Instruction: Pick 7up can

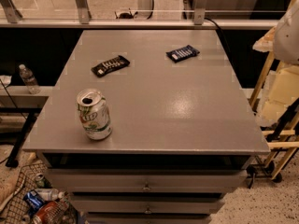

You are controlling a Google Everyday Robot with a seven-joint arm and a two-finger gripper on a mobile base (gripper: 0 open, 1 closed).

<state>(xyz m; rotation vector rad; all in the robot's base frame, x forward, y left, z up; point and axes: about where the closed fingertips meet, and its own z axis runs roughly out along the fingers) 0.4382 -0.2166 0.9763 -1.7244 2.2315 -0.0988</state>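
Newbie: where's the 7up can (95,114) for this pick, and where's the gripper?

Regular: going left to right. There's a water bottle (29,78) on a ledge at the far left and a wire basket (16,192) of trash in the lower left corner. Both are off the table (163,106), so ignore them. The 7up can stands upright at the lower left of the tabletop, near the front edge, opened top facing up. The gripper is in frame at the right edge, but I can't tell if it's wide, narrow or holding anything.

Newbie: best way in?

Regular: I'd come in at mid-body and squeeze gently, since an opened can probably dents. Don't nudge it toward that front edge, then lift straight up. A dark candy bar (110,65) lies upper left of centre and a second candy bar (182,53) further right, both well apart from the can, so nothing blocks. The wooden rack (273,92) at the right edge is off the table too.
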